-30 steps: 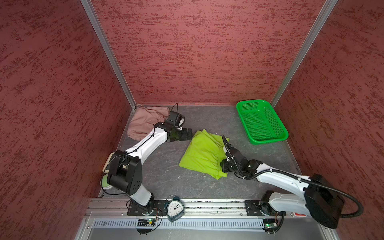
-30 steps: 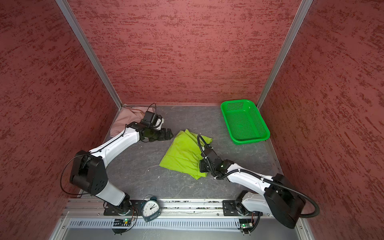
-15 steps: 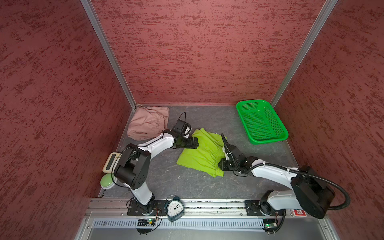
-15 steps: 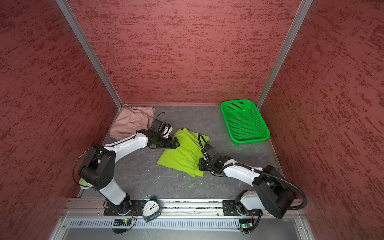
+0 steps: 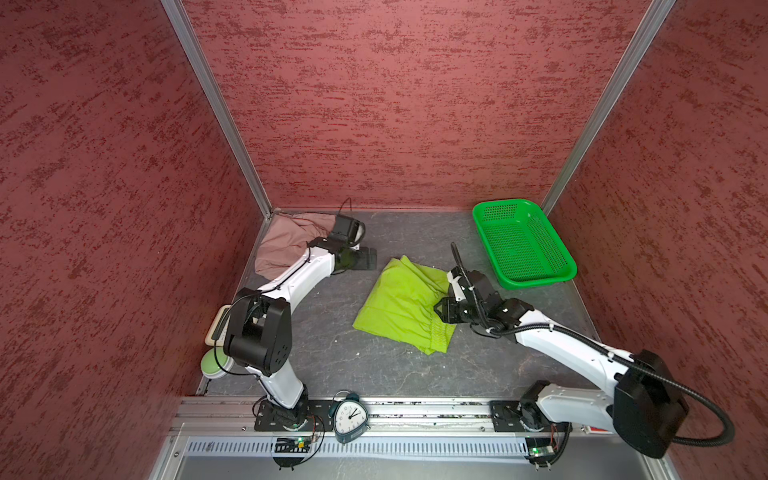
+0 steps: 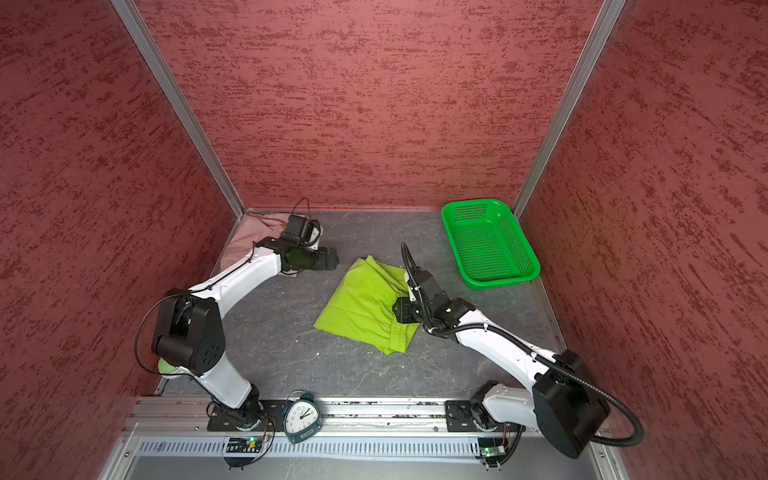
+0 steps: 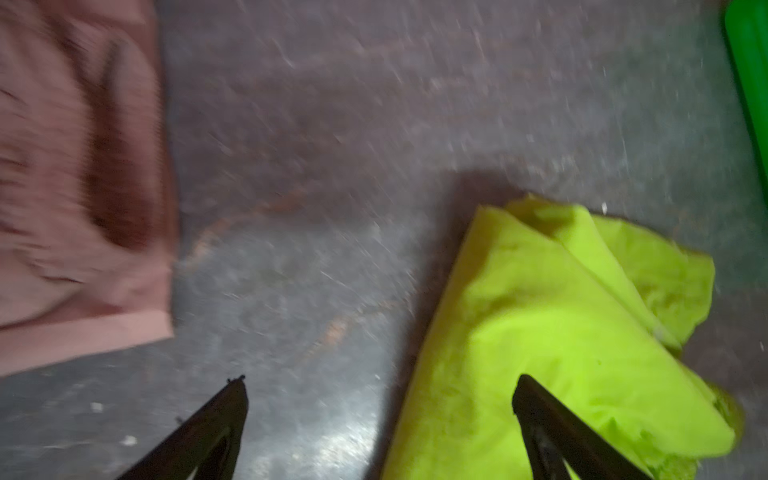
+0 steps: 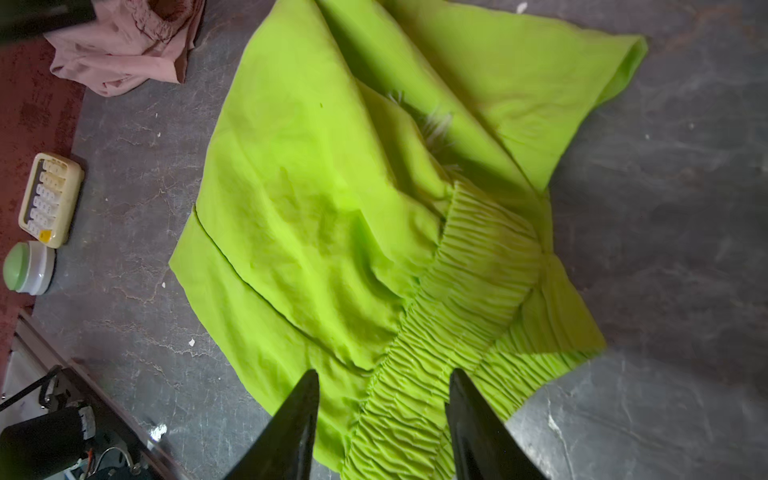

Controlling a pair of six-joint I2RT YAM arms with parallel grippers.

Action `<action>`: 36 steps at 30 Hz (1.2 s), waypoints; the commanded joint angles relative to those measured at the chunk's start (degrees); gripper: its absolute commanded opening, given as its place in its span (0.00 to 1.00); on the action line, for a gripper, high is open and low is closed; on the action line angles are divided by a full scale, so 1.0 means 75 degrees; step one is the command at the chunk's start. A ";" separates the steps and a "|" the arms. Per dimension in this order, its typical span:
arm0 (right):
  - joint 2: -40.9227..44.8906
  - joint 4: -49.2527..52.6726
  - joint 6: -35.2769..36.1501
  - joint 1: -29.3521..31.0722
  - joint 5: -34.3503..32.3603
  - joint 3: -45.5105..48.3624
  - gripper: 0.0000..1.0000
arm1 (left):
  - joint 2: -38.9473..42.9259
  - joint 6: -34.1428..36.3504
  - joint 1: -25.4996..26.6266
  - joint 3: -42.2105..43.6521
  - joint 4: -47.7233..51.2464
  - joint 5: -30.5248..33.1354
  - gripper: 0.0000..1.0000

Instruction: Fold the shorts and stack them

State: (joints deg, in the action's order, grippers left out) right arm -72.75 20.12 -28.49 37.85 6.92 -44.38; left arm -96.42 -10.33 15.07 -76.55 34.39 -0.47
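The lime green shorts (image 5: pixel 399 307) (image 6: pixel 361 307) are laid folded near the middle of the table (image 5: pixel 374 374), with the gathered waistband (image 8: pixel 478 266) along the near right edge. The shorts are hovered over by the right jaws, which are shown partly open in the right wrist view. The elastic lies slack below the two fingers and is not pinched. The dusty pink shorts (image 5: pixel 282 245) (image 6: pixel 266 222) are bunched in the far left corner against the walls and are partly covered by the left arm in both top views. The left jaws are held wide open with nothing between them, well above the table between the two pairs (the left wrist view is blurred, so finer detail cannot be read). A bright green basket (image 5: pixel 536 282) (image 6: pixel 498 282) is placed at the far right, apart from both pairs. A cream keypad (image 8: pixel 50 199) and a round green-topped item (image 8: pixel 25 268) are located at the left table edge. An alarm clock (image 5: pixel 350 417) is set on the front rail between the arm bases.
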 commanded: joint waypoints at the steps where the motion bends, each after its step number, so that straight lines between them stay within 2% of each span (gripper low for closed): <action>1: -0.0580 -0.0654 0.0391 0.0362 0.0125 -0.0584 0.52 | -0.0026 0.0535 -0.0784 -0.0324 -0.0382 0.1250 0.99; 5: -0.1357 -0.1223 0.0533 0.0799 0.0213 -0.1093 0.55 | -0.0738 0.1400 -0.1383 -0.0704 -0.1311 0.2060 0.99; 9: -0.2368 -0.1781 0.0574 0.1188 0.0225 -0.1445 0.57 | -0.1922 0.1532 -0.1937 -0.1849 -0.0926 0.2110 0.99; 12: -0.2932 -0.1788 0.0481 0.1395 -0.0035 -0.1730 0.58 | -0.2700 0.1421 -0.2278 -0.2433 -0.0879 0.1620 0.99; 14: -0.3110 -0.1799 0.0408 0.1477 -0.0038 -0.1759 0.59 | -0.3217 0.1284 -0.2517 -0.2989 -0.0365 0.1296 0.99; 16: -0.3115 -0.1834 0.0350 0.1527 -0.0076 -0.1690 0.60 | -0.3638 0.1087 -0.2712 -0.3433 0.0115 0.1117 0.99; 19: -0.2995 -0.1941 0.0252 0.1528 -0.0113 -0.1462 0.61 | -0.4003 0.0863 -0.2962 -0.3702 0.0605 0.0268 0.99; 23: -0.2824 -0.1862 0.0139 0.1490 -0.0116 -0.1281 0.65 | -0.4101 0.0622 -0.3108 -0.3301 0.0664 -0.0603 0.99; 27: -0.2512 -0.2022 0.0026 0.1065 0.0323 -0.0801 0.67 | -0.3833 0.0243 -0.3169 -0.2378 0.0331 -0.1568 0.99; 31: -0.2314 -0.1831 0.0174 0.0639 0.0392 -0.0467 0.68 | -0.3418 -0.0259 -0.3115 -0.1367 -0.0131 -0.2491 0.99; 34: -0.2214 -0.1595 0.0259 0.0224 0.0459 -0.0268 0.69 | -0.2932 -0.0564 -0.2885 -0.0611 -0.0412 -0.2924 0.99; 36: -0.2109 -0.1300 0.0294 -0.0102 0.0449 -0.0182 0.69 | -0.2595 -0.0612 -0.2521 -0.0239 -0.0353 -0.2774 0.99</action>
State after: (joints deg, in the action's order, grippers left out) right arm -90.59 7.49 -27.16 39.42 9.61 -46.72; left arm -117.25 -11.62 -7.42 -82.35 29.85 -16.23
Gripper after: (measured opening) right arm 0.693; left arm 0.994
